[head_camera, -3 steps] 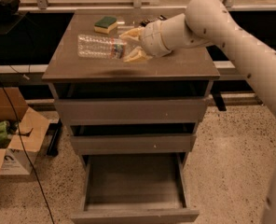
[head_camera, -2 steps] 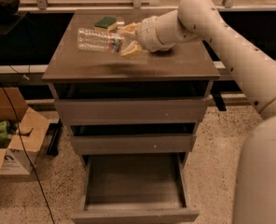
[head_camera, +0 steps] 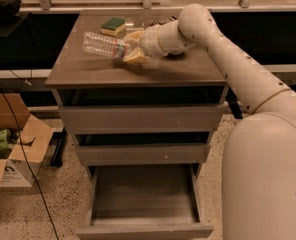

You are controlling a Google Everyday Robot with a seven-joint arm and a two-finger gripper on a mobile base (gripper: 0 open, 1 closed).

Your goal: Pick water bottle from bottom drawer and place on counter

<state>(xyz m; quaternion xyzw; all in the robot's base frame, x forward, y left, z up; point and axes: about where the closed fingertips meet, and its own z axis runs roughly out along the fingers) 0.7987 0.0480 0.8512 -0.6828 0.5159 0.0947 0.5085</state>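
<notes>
The water bottle [head_camera: 102,45] is a clear crinkled plastic bottle, lying sideways just above the counter [head_camera: 88,74], its free end pointing left. My gripper [head_camera: 132,46] is opening at the bottle's right end, with pale yellow fingers [head_camera: 136,58] above and below it. The arm reaches in from the right over the counter's middle. The bottom drawer [head_camera: 143,194] stands pulled out and looks empty.
A green and yellow sponge [head_camera: 113,26] lies at the counter's back, just behind the bottle. The two upper drawers [head_camera: 140,119] are slightly open. An open cardboard box [head_camera: 10,149] sits on the floor at left, with a black cable [head_camera: 25,164] beside it.
The arm has carried the bottle further back and left over the counter.
</notes>
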